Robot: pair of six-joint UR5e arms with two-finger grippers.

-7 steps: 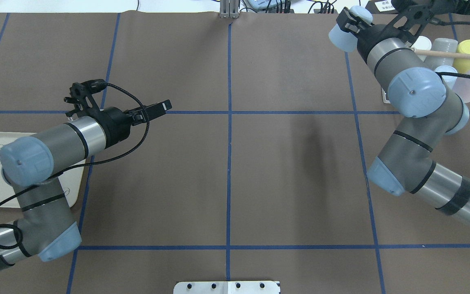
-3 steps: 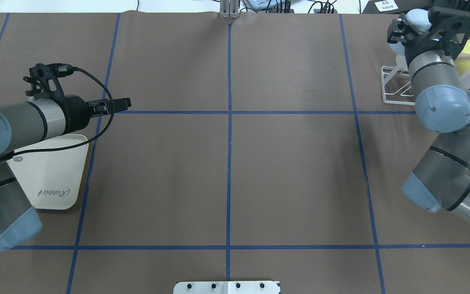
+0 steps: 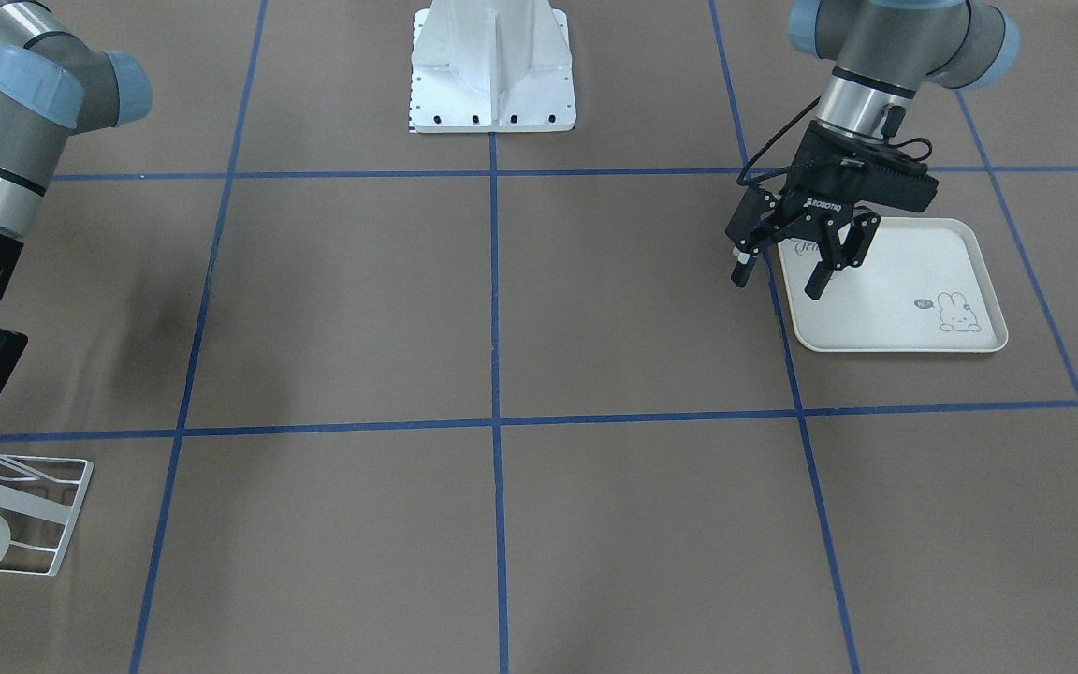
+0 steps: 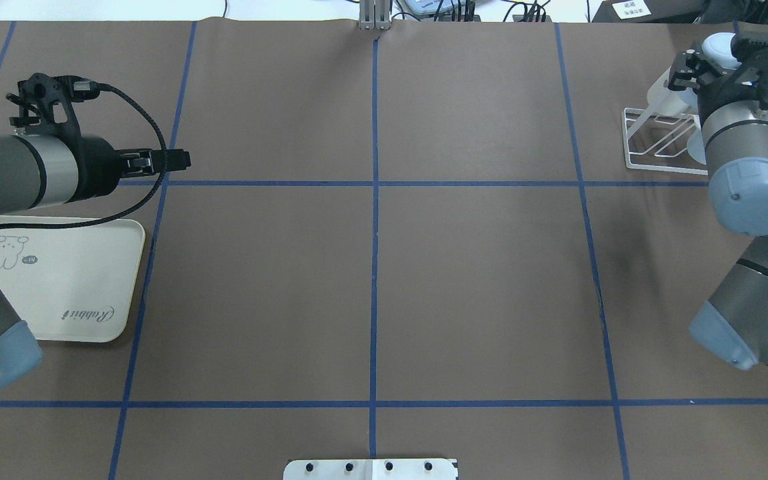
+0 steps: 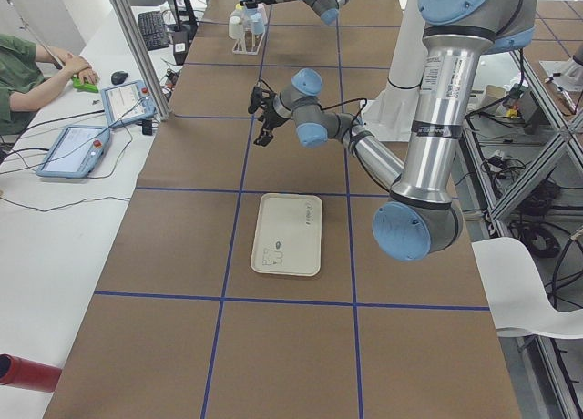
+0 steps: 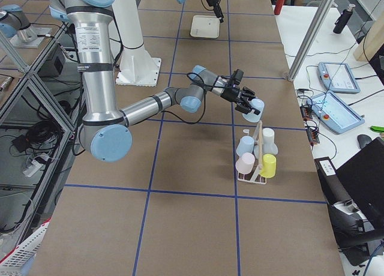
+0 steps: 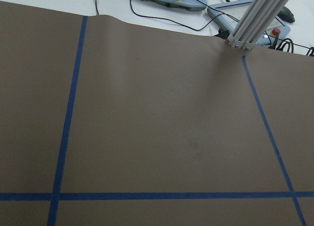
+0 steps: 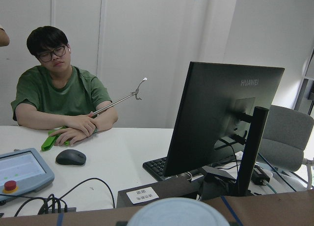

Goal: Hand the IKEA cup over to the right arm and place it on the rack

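The right gripper squeezed the blue cup, with the rack just under it. The left gripper had its fingers wide apart, empty.

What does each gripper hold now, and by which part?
The right gripper holds the pale blue cup across its side wall. The left gripper is open and empty.

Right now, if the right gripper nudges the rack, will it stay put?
Probably slides: the rack is thin wire, likely light, no clamp visible. May tip too: cups sit high beside its dowel over a small base.
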